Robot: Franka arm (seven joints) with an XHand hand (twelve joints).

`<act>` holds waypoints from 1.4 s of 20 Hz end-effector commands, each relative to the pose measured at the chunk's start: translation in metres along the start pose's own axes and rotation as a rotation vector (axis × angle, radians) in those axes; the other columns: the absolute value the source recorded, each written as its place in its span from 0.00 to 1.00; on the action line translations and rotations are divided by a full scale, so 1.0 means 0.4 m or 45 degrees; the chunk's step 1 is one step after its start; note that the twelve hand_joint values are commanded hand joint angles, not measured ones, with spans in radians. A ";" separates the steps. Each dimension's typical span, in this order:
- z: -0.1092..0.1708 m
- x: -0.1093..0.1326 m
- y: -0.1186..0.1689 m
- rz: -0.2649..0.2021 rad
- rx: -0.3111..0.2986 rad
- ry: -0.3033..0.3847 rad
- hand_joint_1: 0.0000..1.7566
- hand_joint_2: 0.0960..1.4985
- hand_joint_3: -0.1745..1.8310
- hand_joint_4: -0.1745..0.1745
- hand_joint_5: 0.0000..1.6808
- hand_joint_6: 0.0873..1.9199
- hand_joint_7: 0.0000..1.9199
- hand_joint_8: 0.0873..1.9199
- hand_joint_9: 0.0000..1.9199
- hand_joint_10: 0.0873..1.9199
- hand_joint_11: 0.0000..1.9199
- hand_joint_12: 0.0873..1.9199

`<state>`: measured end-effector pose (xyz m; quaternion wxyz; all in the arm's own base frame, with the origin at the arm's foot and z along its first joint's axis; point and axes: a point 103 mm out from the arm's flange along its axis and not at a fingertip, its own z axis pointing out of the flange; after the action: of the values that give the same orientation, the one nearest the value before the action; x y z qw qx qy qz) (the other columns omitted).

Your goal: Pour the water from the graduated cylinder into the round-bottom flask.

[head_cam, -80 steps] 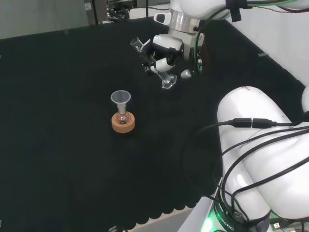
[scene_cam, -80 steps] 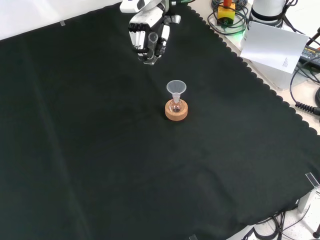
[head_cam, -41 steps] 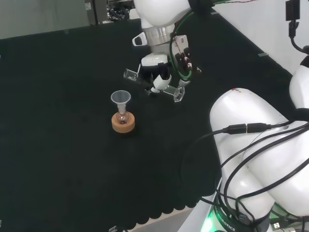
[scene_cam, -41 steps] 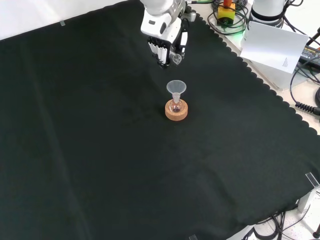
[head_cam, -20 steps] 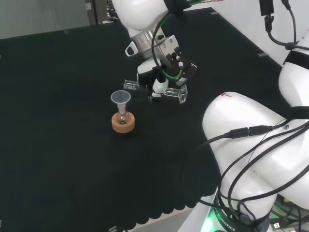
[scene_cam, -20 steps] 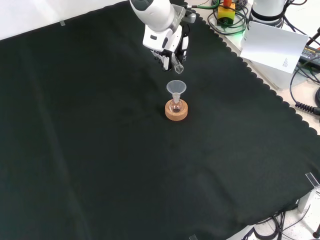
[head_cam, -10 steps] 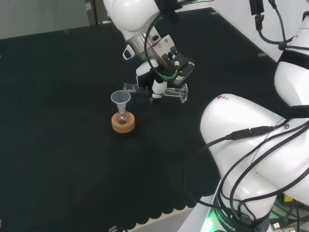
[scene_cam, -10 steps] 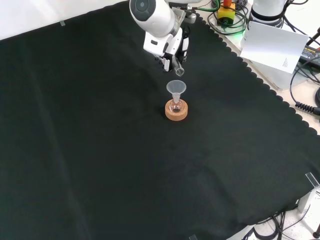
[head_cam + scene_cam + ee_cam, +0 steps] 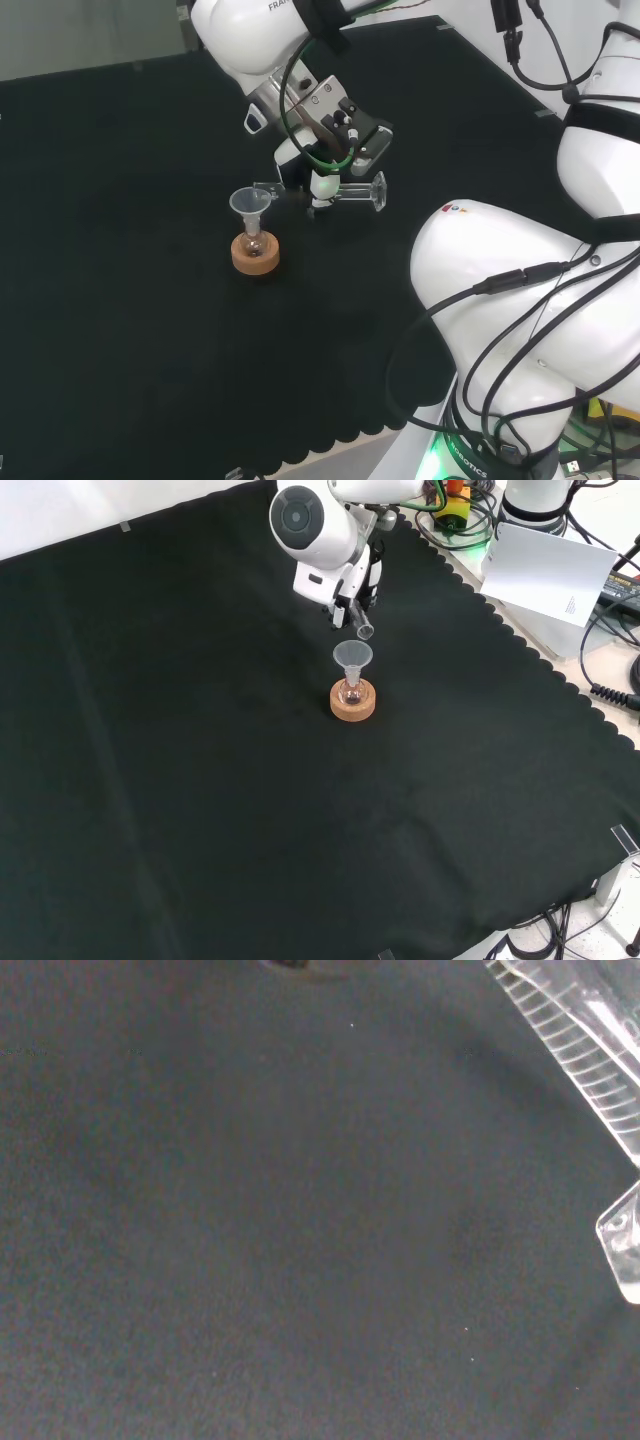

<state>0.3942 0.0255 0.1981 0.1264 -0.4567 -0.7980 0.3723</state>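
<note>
In the head view the hand (image 9: pixel 318 172), fingers curled round the graduated cylinder (image 9: pixel 345 193), holds it nearly level, its mouth at the funnel (image 9: pixel 250 204) rim's 2 o'clock above the round-bottom flask (image 9: pixel 254 241).

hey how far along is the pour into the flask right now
Done: the hand holds the graduated cylinder tipped about level. In hand: its mouth sits right at the funnel rim in the round-bottom flask on its cork ring. Left: the pour itself; I cannot make out any water flowing.
</note>
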 end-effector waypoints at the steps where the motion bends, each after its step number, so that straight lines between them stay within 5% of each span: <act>1: -0.005 -0.005 -0.003 0.025 0.021 -0.020 0.64 0.76 0.09 0.08 0.54 0.56 0.76 0.08 0.86 0.00 0.75 0.29; 28: -0.029 -0.015 0.001 0.108 0.159 -0.069 0.64 0.76 0.09 0.08 0.54 0.56 0.76 0.07 0.86 0.00 0.75 0.29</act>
<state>0.4033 0.0279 0.2081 0.1157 -0.4671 -0.7664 0.4255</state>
